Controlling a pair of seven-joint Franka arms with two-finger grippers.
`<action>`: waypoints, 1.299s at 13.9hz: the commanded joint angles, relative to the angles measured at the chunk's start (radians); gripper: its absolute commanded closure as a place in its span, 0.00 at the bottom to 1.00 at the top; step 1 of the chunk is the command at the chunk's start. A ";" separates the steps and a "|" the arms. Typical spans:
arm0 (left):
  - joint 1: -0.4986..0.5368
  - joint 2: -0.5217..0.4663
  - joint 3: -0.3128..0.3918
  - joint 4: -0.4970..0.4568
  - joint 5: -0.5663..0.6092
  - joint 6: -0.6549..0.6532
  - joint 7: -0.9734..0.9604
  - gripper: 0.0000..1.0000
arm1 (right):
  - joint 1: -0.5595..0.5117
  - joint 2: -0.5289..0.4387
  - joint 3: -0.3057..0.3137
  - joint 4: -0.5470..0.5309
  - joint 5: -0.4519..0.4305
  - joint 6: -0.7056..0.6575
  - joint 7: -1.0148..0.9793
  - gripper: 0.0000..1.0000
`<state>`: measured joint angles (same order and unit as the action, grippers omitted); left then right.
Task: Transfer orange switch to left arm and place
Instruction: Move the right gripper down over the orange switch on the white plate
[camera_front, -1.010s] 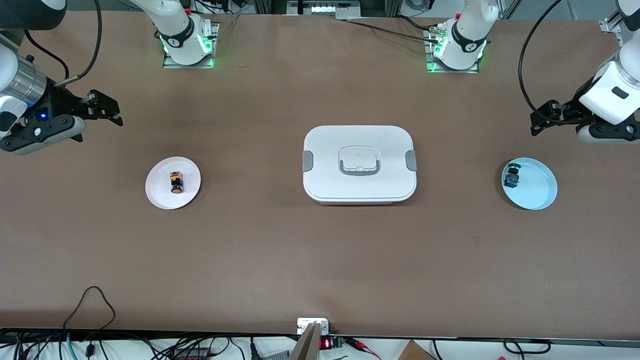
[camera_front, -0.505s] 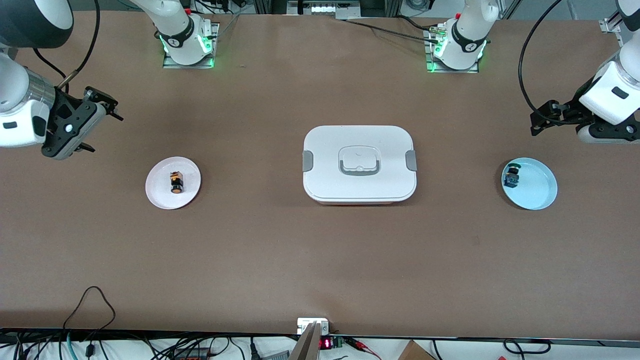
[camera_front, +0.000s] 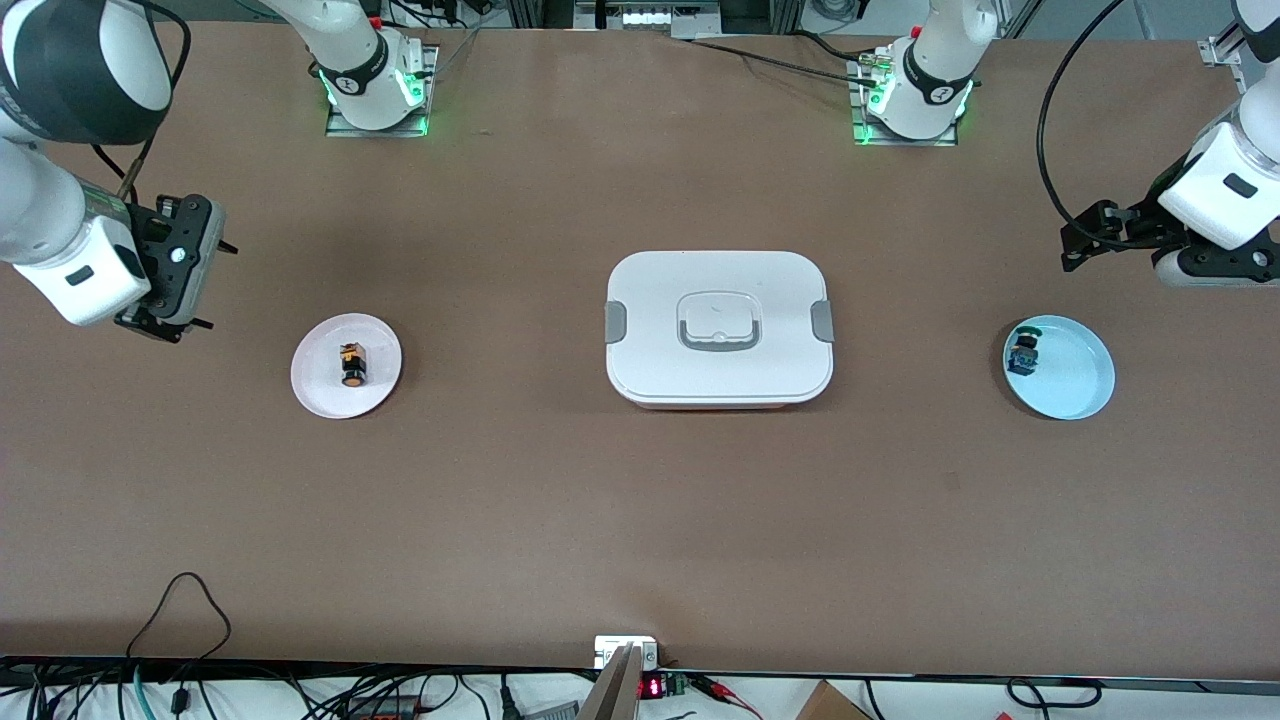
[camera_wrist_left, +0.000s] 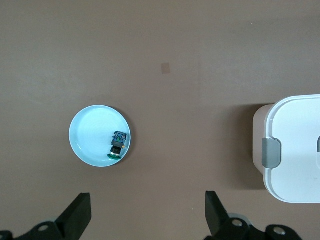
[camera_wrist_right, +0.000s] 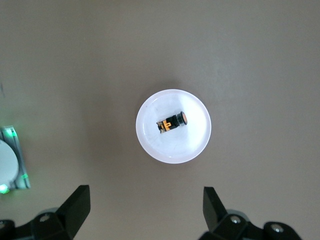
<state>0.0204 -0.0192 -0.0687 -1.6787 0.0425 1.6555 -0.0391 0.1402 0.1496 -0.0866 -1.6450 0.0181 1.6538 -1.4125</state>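
My right gripper hangs over bare table just off the white plate, toward the right arm's end, fingers spread wide and holding nothing. My left gripper waits above the table near the blue plate, also spread and unloaded; that plate carries the green-capped switch.

The orange switch lies on its side at the middle of the white plate, which sits well apart from the white box. Its long axis runs toward the front camera, orange cap at the nearer end, black body at the farther end.

For the pickup, I judge the right gripper must centre over the plate, set its fingers across the body's short width, and descend clear of the rim.
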 joint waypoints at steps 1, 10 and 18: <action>-0.004 0.016 -0.002 0.034 0.027 -0.026 -0.001 0.00 | -0.002 0.039 0.004 -0.009 -0.015 0.056 -0.185 0.00; -0.002 0.016 0.000 0.034 0.025 -0.026 0.001 0.00 | 0.010 0.074 0.005 -0.335 -0.017 0.478 -0.382 0.00; 0.006 0.016 0.000 0.034 0.025 -0.037 0.001 0.00 | 0.012 0.146 0.011 -0.585 -0.015 0.906 -0.396 0.00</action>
<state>0.0248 -0.0183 -0.0663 -1.6777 0.0425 1.6435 -0.0391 0.1503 0.2804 -0.0775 -2.2007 0.0168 2.4899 -1.7910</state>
